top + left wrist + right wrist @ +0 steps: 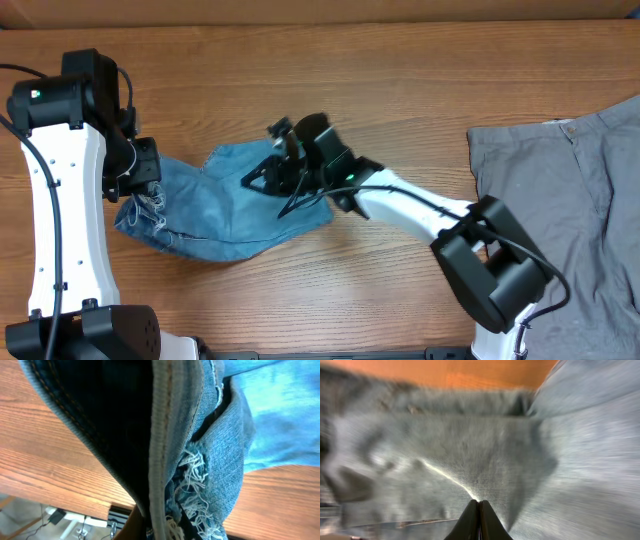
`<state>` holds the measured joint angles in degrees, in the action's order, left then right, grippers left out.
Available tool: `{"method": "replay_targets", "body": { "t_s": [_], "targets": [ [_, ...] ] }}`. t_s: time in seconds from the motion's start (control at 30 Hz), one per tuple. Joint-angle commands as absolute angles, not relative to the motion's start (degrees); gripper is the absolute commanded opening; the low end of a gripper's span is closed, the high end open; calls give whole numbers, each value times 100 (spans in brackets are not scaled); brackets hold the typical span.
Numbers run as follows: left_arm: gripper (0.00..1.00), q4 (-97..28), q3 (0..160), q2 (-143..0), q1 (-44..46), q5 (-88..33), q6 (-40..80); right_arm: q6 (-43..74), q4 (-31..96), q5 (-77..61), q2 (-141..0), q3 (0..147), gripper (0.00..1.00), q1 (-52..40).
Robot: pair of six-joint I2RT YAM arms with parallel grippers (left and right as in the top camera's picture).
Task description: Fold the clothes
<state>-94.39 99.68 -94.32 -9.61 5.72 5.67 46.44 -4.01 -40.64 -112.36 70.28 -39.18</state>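
The light-blue jeans (pixel 235 205) lie bunched in a folded heap at the table's centre-left. My left gripper (pixel 143 172) is at the heap's left end, shut on the frayed leg hems (pixel 195 485), with a thick seam running down between its jaws (pixel 159 532). My right gripper (pixel 283 176) is on the heap's right end. Its fingers (pixel 480 506) are pressed together, with the denim (pixel 420 445) behind them. The grey trousers (pixel 560 190) lie flat at the right edge, away from both grippers.
The wooden table (pixel 400 70) shows behind and in front of the jeans. Its front edge (pixel 55 495) is close below the left gripper, with cables and floor beyond it. The right arm (pixel 420 210) reaches across the middle.
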Motion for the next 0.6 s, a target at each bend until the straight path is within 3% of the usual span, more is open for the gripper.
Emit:
{"method": "replay_targets", "body": {
  "t_s": [0.0, 0.3, 0.57],
  "targets": [
    [4, -9273, 9474, -9450, -974, 770, 690, 4650, 64, -4038, -11137, 7024, 4, -3632],
    [4, -8925, 8823, -9450, -974, 635, 685, 4344, 2014, -1763, -11146, 7011, 4, -3555],
    [4, -8840, 8823, -9450, -972, 482, 624, 4351, 2445, -1022, -11476, 7006, 4, -3522]
  ]
}}
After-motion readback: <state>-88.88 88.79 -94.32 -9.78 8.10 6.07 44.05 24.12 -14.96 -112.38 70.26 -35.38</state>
